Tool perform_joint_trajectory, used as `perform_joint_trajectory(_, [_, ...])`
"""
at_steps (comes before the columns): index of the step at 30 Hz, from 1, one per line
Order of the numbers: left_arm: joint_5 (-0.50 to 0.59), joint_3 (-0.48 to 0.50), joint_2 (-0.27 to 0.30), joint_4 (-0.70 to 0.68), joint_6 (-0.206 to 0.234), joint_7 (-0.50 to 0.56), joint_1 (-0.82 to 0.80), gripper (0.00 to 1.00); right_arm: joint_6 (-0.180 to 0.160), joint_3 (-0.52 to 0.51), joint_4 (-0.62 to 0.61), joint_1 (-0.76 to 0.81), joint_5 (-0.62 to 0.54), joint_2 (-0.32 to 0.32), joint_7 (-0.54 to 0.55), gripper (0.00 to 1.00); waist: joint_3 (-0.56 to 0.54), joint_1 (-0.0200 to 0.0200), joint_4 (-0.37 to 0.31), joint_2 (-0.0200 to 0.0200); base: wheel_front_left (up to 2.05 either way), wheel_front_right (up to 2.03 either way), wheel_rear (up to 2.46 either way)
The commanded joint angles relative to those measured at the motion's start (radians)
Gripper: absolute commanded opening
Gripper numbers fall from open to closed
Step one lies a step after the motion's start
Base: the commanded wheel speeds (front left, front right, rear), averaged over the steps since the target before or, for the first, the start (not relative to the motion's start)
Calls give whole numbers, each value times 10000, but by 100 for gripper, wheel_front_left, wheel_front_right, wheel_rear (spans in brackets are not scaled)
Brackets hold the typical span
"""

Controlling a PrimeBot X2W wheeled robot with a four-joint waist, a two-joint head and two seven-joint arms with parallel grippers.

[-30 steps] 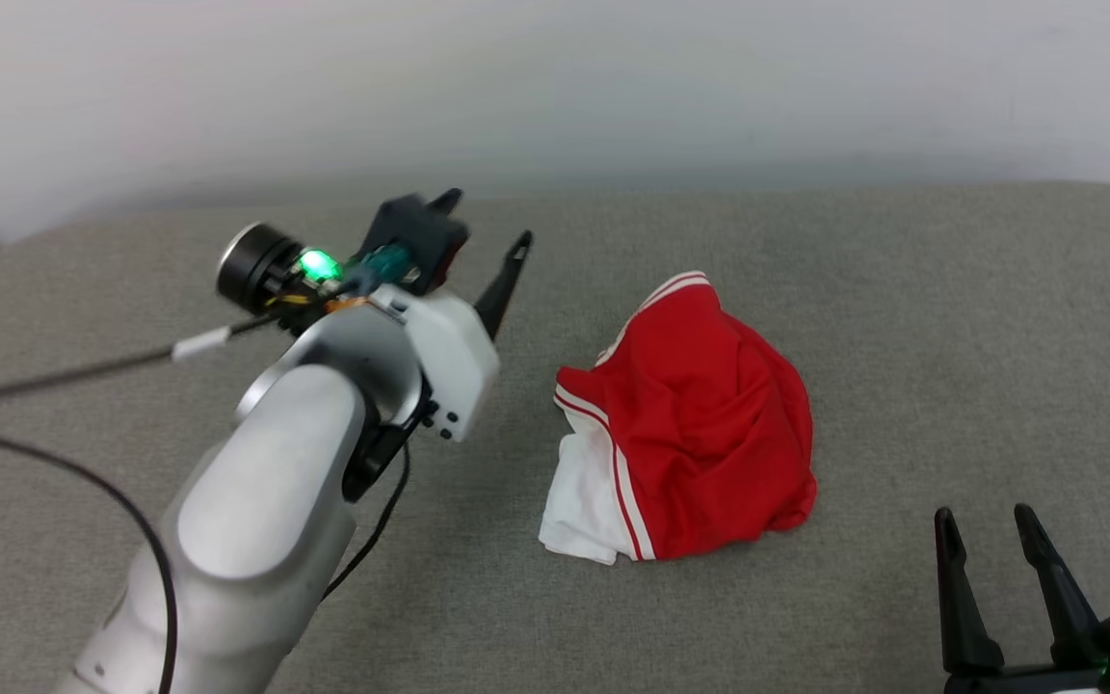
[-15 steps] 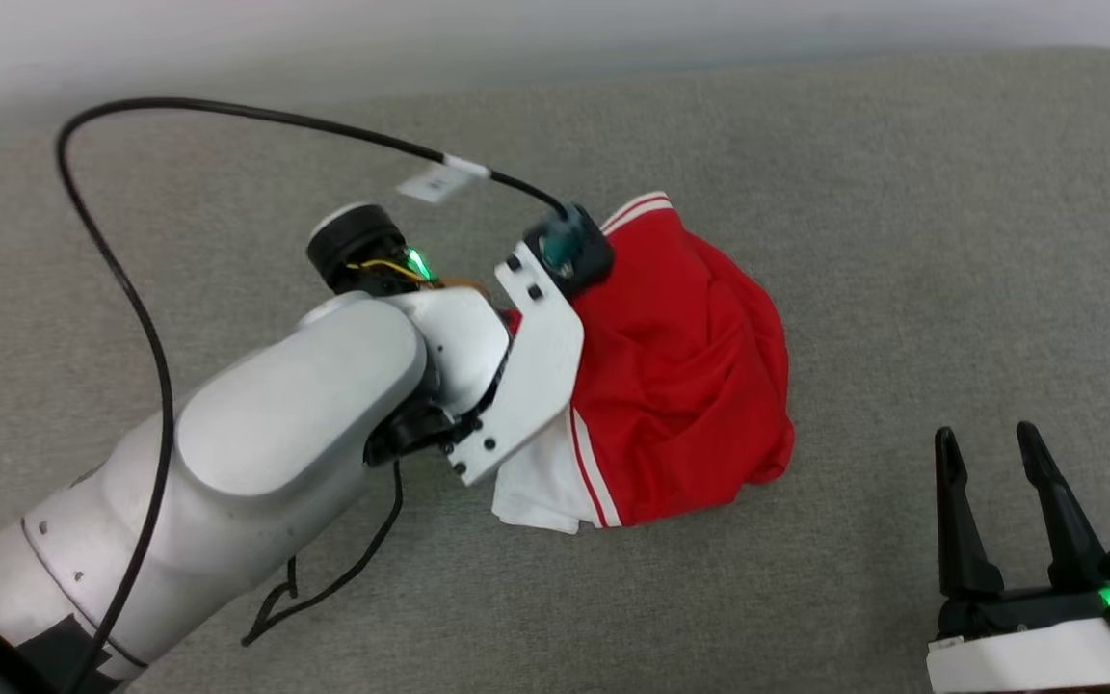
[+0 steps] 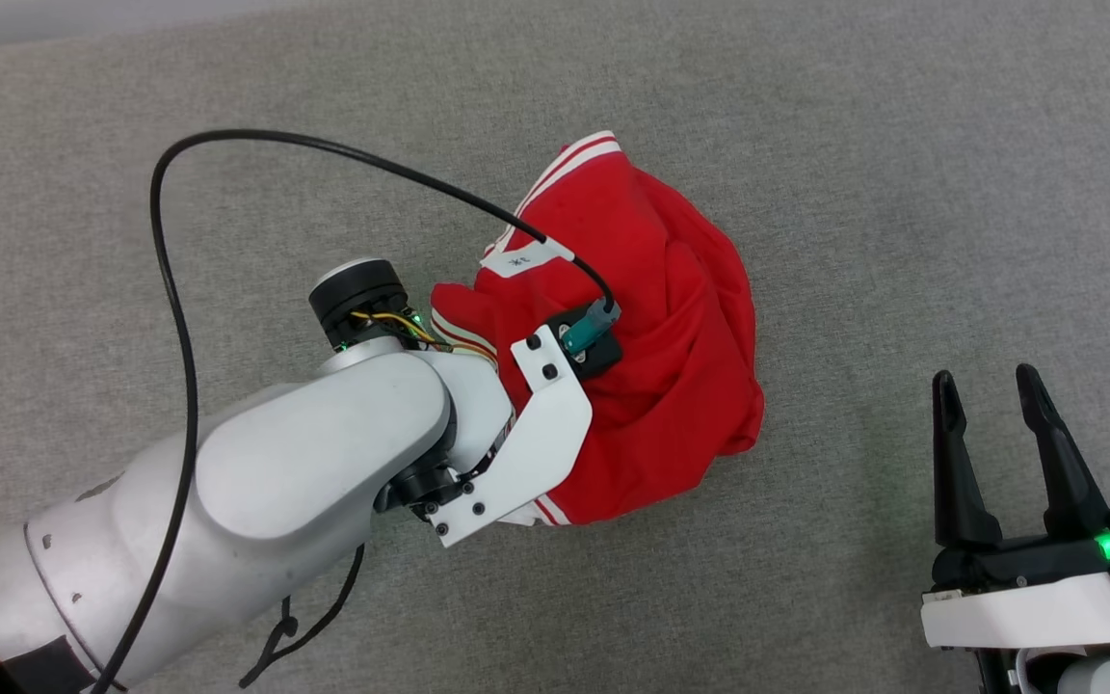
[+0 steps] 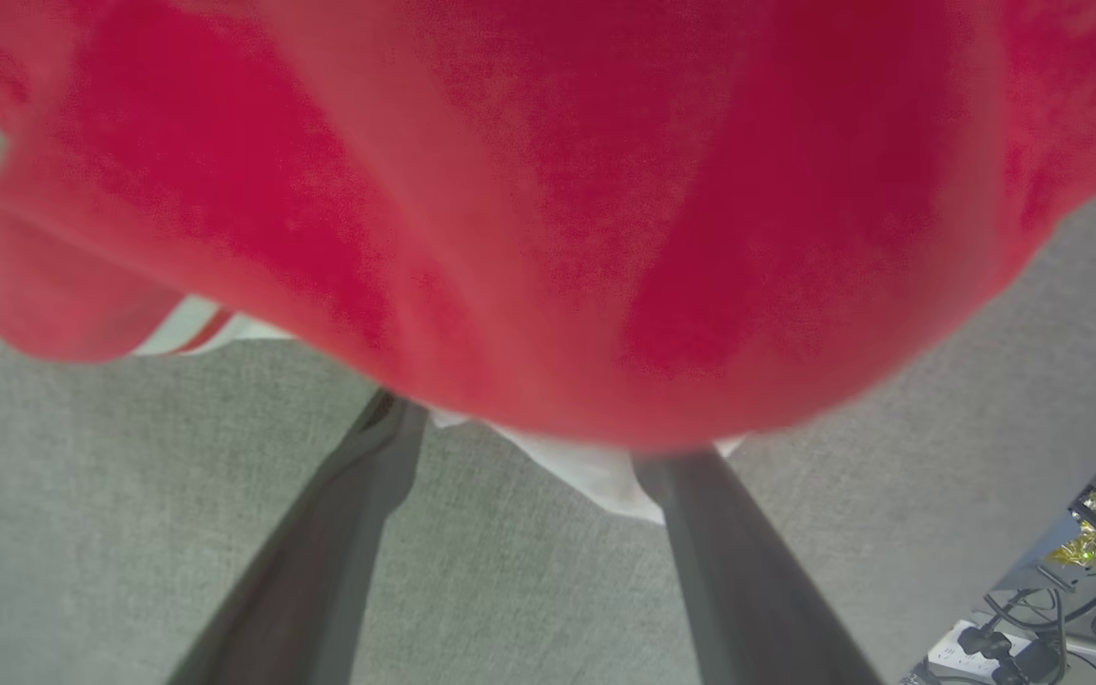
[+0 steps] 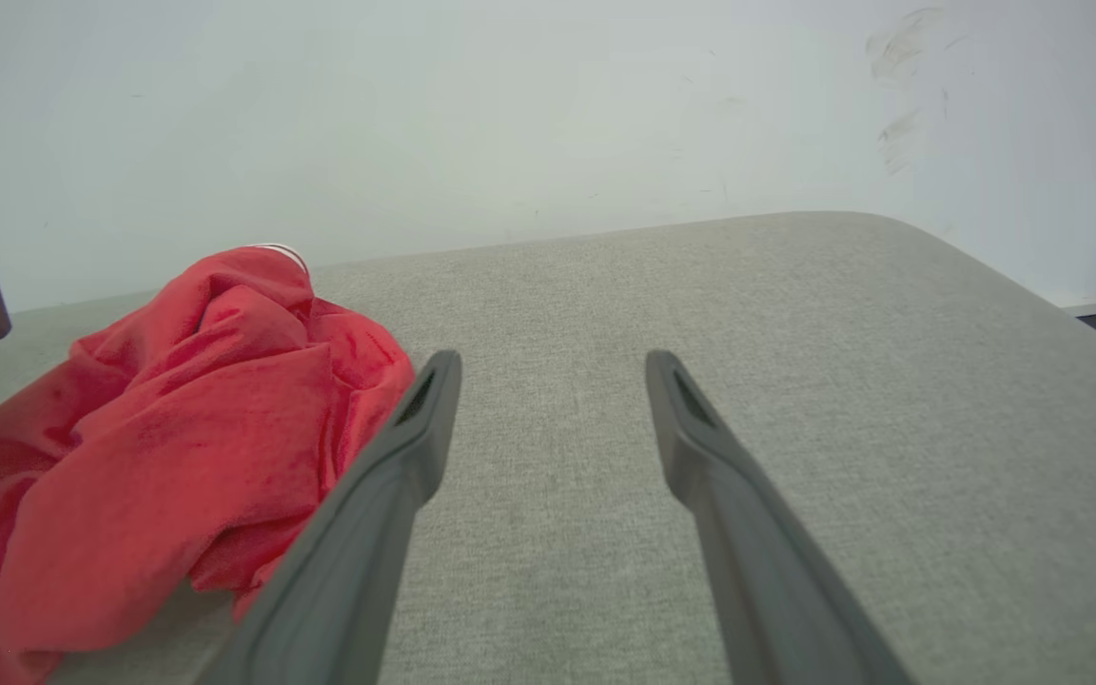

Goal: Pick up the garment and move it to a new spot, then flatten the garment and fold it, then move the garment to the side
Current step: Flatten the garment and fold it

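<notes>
The garment (image 3: 651, 318) is a red T-shirt with striped trim, lying crumpled in a heap on the grey padded surface (image 3: 902, 193). My left arm (image 3: 324, 472) reaches over the heap's left side, and its wrist hides the fingers in the head view. In the left wrist view my left gripper (image 4: 538, 433) is open, its spread fingers (image 4: 358, 514) running in under the red garment (image 4: 548, 190), with a bit of white fabric between them. My right gripper (image 3: 993, 424) stands open and empty, to the right of the heap. The right wrist view has the right gripper (image 5: 553, 366) beside the garment (image 5: 158, 438).
A black cable (image 3: 170, 289) loops from my left wrist over the surface to the left of the heap. A pale wall (image 5: 415, 114) rises behind the surface's far edge. Beyond the surface's edge lie cables and a power strip (image 4: 1005, 647).
The head camera has tilted down. My left arm has swung right and down onto the garment, now covering its white sleeve. The right gripper has stayed open but moved a little.
</notes>
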Motion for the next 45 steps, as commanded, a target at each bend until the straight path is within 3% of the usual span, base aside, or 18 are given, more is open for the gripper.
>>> perform_joint_trajectory(1, [21, -165, 72, 59, -11, 135, 372, 100, -7, 16, -24, -162, 13, 13, -20, 100, 80, -1, -55, -1, 0, 0, 0])
perform_joint_trajectory(2, [102, -188, 111, 9, -13, 205, 495, 100, -7, 19, -21, -173, 21, 12, -20, 100, 109, -1, -68, -1, 0, 0, 0])
perform_joint_trajectory(4, [180, -211, 139, -66, -13, 325, 624, 0, -7, 18, -11, -209, 29, 12, -20, 100, 147, -1, -77, -1, 0, 0, 0])
perform_joint_trajectory(9, [222, -150, 274, -275, -6, 63, 407, 0, -7, -42, 95, -78, -51, 13, -20, 100, -110, -1, 31, -1, 0, 0, 0])
perform_joint_trajectory(15, [184, -90, 443, -156, -6, -1594, -85, 0, -7, -138, 197, 366, -236, 12, -20, 100, -1017, -1, 414, -1, 0, 0, 0])
perform_joint_trajectory(22, [-395, -88, 1609, 321, -6, -2924, -60, 0, -7, -259, 202, 956, -404, 12, -20, 100, -1962, -1, 1009, -1, 0, 0, 0])
perform_joint_trajectory(29, [-1013, -64, 2882, 1037, 133, -3326, 866, 0, -7, -229, 147, 1275, -498, 10, -20, 100, -2236, -1, 1447, -1, 0, 0, 0])
perform_joint_trajectory(36, [-1790, -61, 3448, 1743, 521, -3525, 2313, 0, -7, -202, 142, 1220, -569, 10, -20, 100, -2103, -1, 1513, -1, 0, 0, 0])
perform_joint_trajectory(40, [-2106, 3, 3372, 2019, 672, -3960, 2920, 0, -7, -226, 198, 1236, -627, 12, -18, 100, -2109, -1, 1484, -1, 0, 0, 0])
perform_joint_trajectory(41, [-2125, 40, 3322, 2049, 723, -4161, 3009, 45, -7, -226, 218, 1272, -629, 12, -20, 100, -2152, -1, 1482, -1, 0, 0, 0])
perform_joint_trajectory(42, [-2097, 131, 3287, 2069, 798, -4470, 3026, 100, -7, -222, 244, 1324, -653, 12, -18, 100, -2221, -1, 1479, -1, 0, 0, 0])
perform_joint_trajectory(45, [-2015, 429, 3311, 1998, 928, -5418, 3094, 100, -7, -224, 282, 1387, -672, 10, -20, 100, -2510, -1, 1453, -1, 0, 0, 0])
